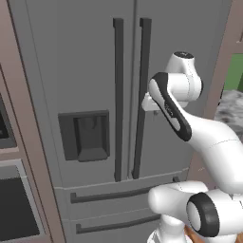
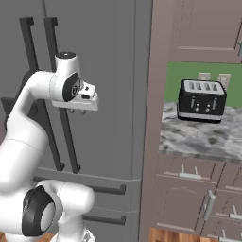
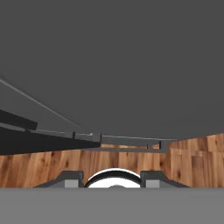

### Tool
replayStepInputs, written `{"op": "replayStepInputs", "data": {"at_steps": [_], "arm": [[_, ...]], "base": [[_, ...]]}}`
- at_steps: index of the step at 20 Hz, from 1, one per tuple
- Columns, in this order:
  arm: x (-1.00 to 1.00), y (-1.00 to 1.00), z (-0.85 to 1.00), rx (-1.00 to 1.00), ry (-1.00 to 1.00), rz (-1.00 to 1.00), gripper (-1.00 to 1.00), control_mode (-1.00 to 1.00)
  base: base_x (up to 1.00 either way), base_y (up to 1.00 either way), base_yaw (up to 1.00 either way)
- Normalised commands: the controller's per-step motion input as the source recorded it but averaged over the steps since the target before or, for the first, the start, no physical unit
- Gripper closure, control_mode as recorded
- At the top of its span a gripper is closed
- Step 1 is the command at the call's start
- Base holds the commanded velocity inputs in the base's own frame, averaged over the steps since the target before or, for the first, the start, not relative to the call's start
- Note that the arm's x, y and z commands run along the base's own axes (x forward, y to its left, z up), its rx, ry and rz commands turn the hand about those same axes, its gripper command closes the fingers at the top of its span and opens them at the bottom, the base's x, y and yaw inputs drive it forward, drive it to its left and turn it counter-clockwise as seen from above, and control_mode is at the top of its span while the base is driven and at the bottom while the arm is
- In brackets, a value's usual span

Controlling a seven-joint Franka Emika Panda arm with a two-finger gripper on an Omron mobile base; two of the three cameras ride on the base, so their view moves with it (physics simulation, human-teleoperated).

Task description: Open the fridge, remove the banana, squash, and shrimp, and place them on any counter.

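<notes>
Fridge [image 1: 90,71] filled the frame center-left, both doors shut. Gripper [image 2: 78,111] hung mid-left in the right base view, just beside the rt door handle [image 1: 141,95]; fingers' state: couldn't tell. Counter [image 2: 203,137] sat at right w/ toaster [image 2: 202,100].

One fridge [image 1: 80,71] (shut), one toaster [image 2: 202,100]

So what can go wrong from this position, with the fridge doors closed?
1. The hand sits close to the right door's long dark handle, but nothing is between its fingers; closing now may grip only air.
2. The fridge is shut, and the arm's elbow and base stand directly before it, so a swinging door could strike them.
3. The counter already holds a toaster, narrowing the placing space.
</notes>
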Motion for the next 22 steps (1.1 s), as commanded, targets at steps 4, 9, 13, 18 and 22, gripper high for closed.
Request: {"op": "replayStepInputs", "data": {"at_steps": [4, 9, 13, 18, 22], "arm": [[0.0, 0.0, 0.0, 0.0, 0.0, 0.0, -1.0, 1.0], [0.0, 0.0, 0.0, 0.0, 0.0, 0.0, -1.0, 1.0], [0.0, 0.0, 0.0, 0.0, 0.0, 0.0, -1.0, 1.0], [0.0, 0.0, 0.0, 0.0, 0.0, 0.0, -1.0, 1.0], [0.0, 0.0, 0.0, 0.0, 0.0, 0.0, -1.0, 1.0]], "base": [[-0.07, 0.06, 0.0], [-0.42, 0.53, 0.0], [-0.32, 0.61, 0.0], [-0.19, 0.22, 0.0], [-0.24, 0.01, 0.0]]}}
